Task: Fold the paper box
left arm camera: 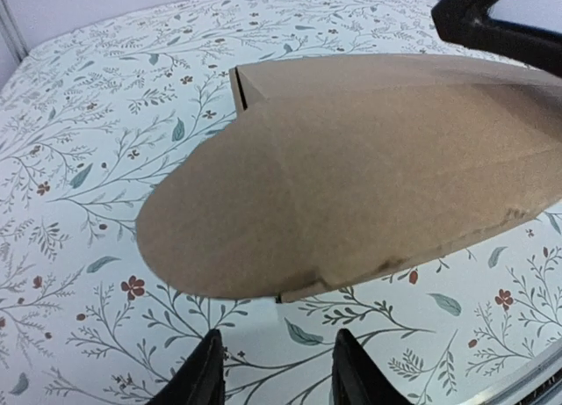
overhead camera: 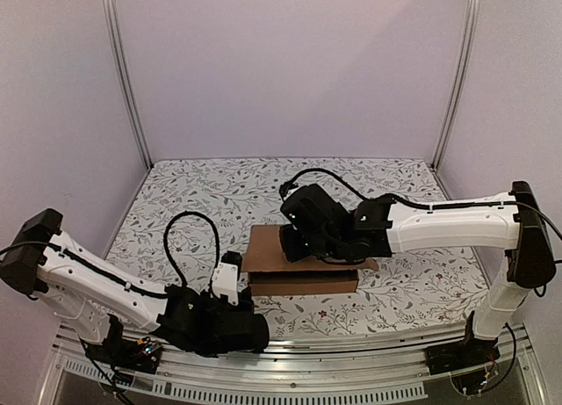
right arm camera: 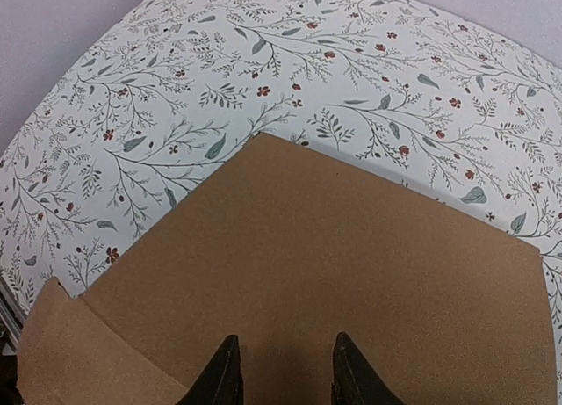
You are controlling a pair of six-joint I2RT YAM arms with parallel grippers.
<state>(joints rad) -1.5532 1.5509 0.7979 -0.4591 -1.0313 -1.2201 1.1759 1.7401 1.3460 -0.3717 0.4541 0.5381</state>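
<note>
The paper box [overhead camera: 299,266] is plain brown cardboard, lying near the table's front middle with its near flap raised. In the left wrist view a rounded flap of the box [left arm camera: 351,185] hangs just ahead of my left gripper [left arm camera: 279,370], which is open, empty and low over the table. My left gripper [overhead camera: 230,269] sits at the box's near left corner. My right gripper [right arm camera: 285,370] is open and empty, its fingers just over the flat brown panel [right arm camera: 334,264]. From above, the right gripper [overhead camera: 303,240] is over the box's top.
The table [overhead camera: 202,194] has a white cloth with a leaf and flower print. Metal frame posts [overhead camera: 123,71] and lilac walls close in the back and sides. A metal rail [overhead camera: 351,370] runs along the near edge.
</note>
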